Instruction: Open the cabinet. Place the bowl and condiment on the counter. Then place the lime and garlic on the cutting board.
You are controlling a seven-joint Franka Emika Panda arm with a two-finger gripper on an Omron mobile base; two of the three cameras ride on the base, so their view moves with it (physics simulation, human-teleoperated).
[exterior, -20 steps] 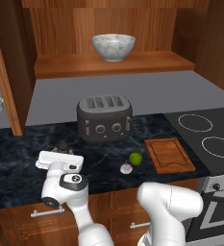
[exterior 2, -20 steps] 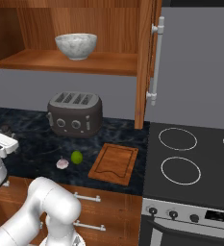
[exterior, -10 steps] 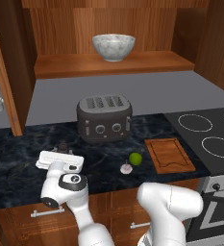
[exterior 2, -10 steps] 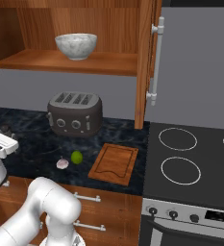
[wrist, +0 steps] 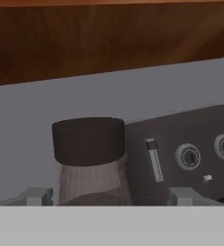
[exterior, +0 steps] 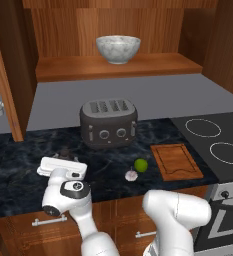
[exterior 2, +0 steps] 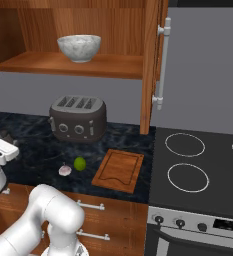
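**Condiment down, fingers spread either side**

I see my gripper (wrist: 106, 196) wide open, its tips clear of the condiment (wrist: 89, 161) standing between them on the counter (exterior: 18, 165), left of the toaster (exterior: 108, 123). Bowl (exterior: 118, 48) on the shelf of the open cabinet (exterior: 113, 67). Lime (exterior: 141, 165) and garlic (exterior: 131, 175) just left of the cutting board (exterior: 175, 161).

The reddish-brown wooden wall cabinet (exterior 2: 150, 60) stands open, and the whitish-grey marbled round bowl (exterior: 118, 48) sits upright on its shelf, above the dark blue-black marbled stone counter (exterior: 18, 162). On that counter the small reddish-brown wooden cutting board (exterior: 176, 161) lies flat and bare, with the bright green round lime (exterior: 141, 165) just left of it and the pale pinkish garlic bulb (exterior: 131, 175) close beside the lime, nearer the front edge. The dark brown condiment bottle (wrist: 89, 158) with its dark cap stands upright in the hand view.
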